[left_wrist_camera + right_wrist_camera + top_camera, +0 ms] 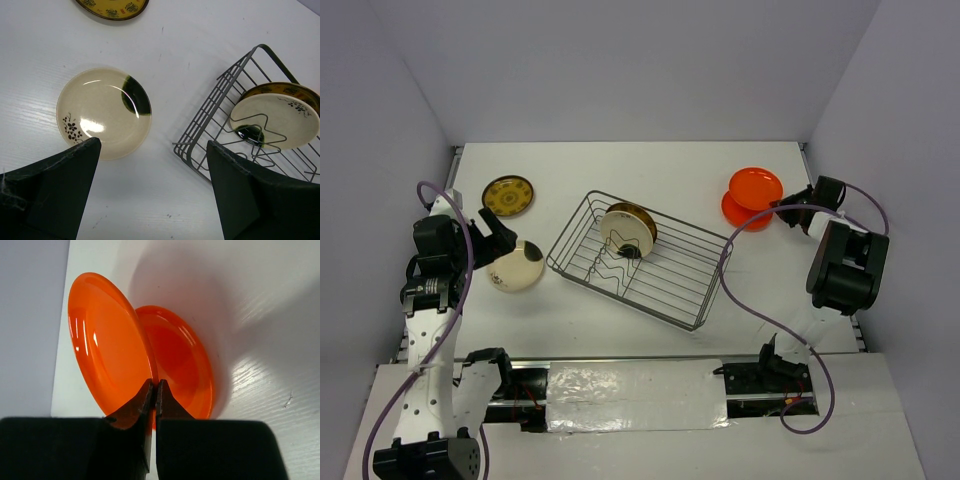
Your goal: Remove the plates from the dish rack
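The wire dish rack (665, 285) lies mid-table and holds a cream plate (624, 229) with a yellow patterned plate (645, 218) behind it, both upright; they also show in the left wrist view (277, 120). A cream plate with a dark mark (516, 267) (102, 112) lies flat left of the rack. My left gripper (498, 238) (152, 195) is open and empty above the table beside it. My right gripper (784, 210) (154, 386) is shut on the rim of an orange-red plate (757, 187) (107, 347), held tilted over a second orange-red plate (740, 213) (182, 367) lying flat.
A yellow patterned plate (508, 195) (112, 7) lies flat at the far left. White walls enclose the table on three sides. The right wall stands close to the orange plates.
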Controlling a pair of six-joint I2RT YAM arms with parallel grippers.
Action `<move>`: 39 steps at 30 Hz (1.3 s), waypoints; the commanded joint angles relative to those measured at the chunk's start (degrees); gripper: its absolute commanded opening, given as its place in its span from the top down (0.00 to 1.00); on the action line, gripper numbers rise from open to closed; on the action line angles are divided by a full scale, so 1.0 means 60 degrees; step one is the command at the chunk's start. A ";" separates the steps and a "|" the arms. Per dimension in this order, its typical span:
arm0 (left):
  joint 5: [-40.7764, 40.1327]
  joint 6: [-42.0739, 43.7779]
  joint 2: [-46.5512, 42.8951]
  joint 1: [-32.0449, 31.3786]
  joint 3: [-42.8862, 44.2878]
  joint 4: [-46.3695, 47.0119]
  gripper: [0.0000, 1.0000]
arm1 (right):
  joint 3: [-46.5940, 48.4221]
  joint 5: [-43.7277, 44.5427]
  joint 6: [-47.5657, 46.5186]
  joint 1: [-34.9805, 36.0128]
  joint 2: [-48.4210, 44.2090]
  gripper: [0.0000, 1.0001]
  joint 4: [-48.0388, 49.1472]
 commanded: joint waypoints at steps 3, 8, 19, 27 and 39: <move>0.0152 0.0188 -0.0070 -0.0040 -0.0076 0.0373 0.01 | 0.0355 0.0085 -0.0811 0.0085 0.0226 0.92 -0.0285; 0.0151 0.0188 -0.0011 -0.0054 -0.0076 0.0373 0.01 | 0.0255 0.0274 -0.1236 0.0289 -0.0006 0.86 -0.0623; 0.0196 0.0203 0.0033 -0.0083 -0.0076 0.0387 0.00 | 0.0516 0.3084 -0.2026 0.1373 -0.2085 0.00 -0.2596; -0.0709 0.0028 0.0076 -0.0069 0.0011 0.0124 0.00 | 0.1005 0.4553 -0.4937 0.4943 -0.4266 0.05 -0.2085; -0.0728 -0.0002 0.0135 -0.0069 0.0026 0.0051 0.00 | 0.4032 0.4302 -1.1051 1.0894 -0.2031 0.33 -0.4973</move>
